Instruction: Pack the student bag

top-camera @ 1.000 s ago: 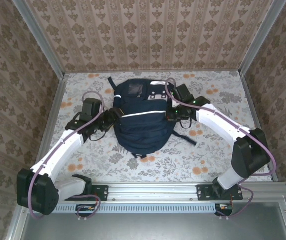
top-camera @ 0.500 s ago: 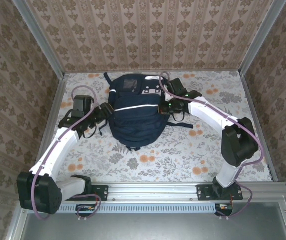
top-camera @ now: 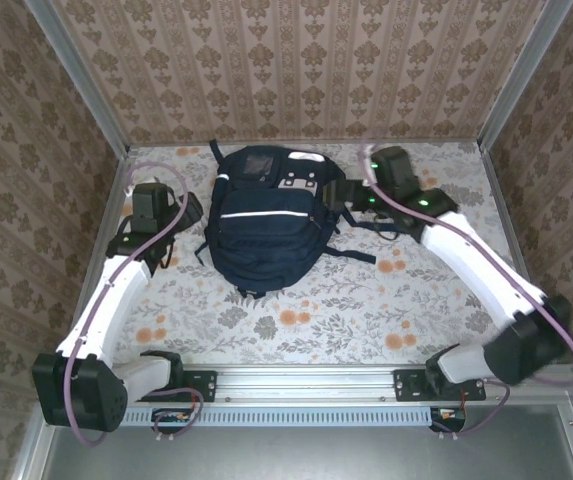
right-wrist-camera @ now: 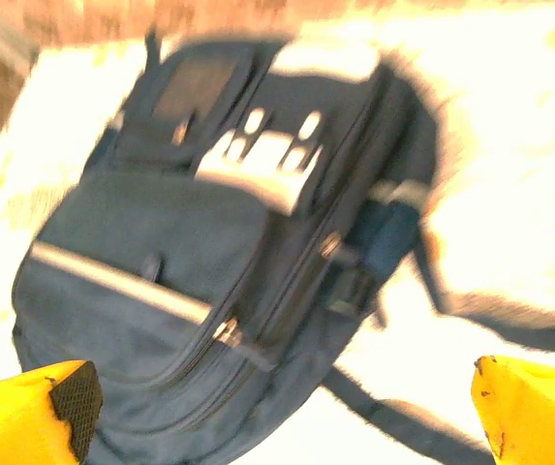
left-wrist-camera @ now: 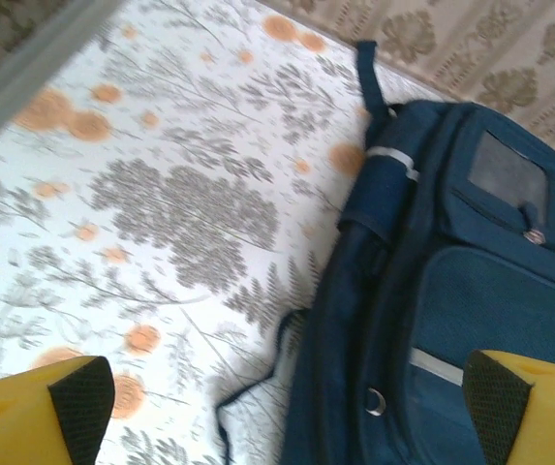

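The left pincer (top-camera: pixel 192 209) is standing open. In its wrist view I am seeing the two yellow fingers (left-wrist-camera: pixel 35 412) wide apart at the lower corners, cut off by the frame, and holding nothing. The right pincer (top-camera: pixel 343 194) is also standing open and holding nothing, but its wrist picture is blurring strongly.

The student bag (top-camera: pixel 266 222) is lying flat on the far half of the bench (top-camera: pixel 386 310), with its top end close to the back wall (top-camera: pixel 296 80). The left pincer is waiting beside its left side, apart from it. The right pincer is just beside its upper right side, and I cannot tell if it is touching.

The grey-white patch (right-wrist-camera: pixel 262 165) with dark dots is too blurred for reading. A navy strap (top-camera: pixel 351 254) is trailing to the right. Open flowered surface is lying between the bag and the arm bases.
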Motion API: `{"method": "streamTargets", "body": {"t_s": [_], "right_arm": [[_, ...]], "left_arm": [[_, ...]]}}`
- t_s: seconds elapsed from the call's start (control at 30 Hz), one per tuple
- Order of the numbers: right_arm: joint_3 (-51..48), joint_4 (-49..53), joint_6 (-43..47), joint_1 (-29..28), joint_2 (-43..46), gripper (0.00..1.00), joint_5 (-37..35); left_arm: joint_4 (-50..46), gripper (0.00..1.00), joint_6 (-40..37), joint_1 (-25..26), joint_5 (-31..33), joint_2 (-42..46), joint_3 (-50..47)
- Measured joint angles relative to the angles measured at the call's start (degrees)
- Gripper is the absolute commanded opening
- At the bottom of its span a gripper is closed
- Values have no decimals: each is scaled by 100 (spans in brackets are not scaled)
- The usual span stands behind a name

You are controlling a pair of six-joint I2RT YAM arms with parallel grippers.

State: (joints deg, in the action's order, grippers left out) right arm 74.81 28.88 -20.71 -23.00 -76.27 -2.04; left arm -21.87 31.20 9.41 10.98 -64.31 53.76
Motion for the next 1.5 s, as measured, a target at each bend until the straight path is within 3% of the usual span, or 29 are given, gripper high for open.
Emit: {"method": "streamTargets", "body": {"t_s": [0.27, 0.5, 0.77, 0.9, 1.23, 1.5], "right_arm": [[-1665, -977, 452, 695, 1390, 99, -2218], [-3322, -2020, 592, 1475, 1473, 100, -2914], [-4623, -4000, 1025, 1624, 743, 99, -2892], [-5014, -5169, 1388, 1650, 295, 100, -2603], [-5362, -7285, 1862, 1888, -470, 100, -1366], [-5366, -7884, 1956, 1888, -1073, 100, -905]], "left_arm": [[879, 99, -776, -225, 848, 354, -861], [1853, 100, -1379, -389, 1121, 367, -1904], [3609, 100, -2074, -389, 1067, 341, -3248], [4664, 100, -2503, -396, 704, 79, -3624], [6358, 100, -3021, -507, -107, -695, -3910], [7088, 100, -3211, -649, -319, -1558, -3759]]}}
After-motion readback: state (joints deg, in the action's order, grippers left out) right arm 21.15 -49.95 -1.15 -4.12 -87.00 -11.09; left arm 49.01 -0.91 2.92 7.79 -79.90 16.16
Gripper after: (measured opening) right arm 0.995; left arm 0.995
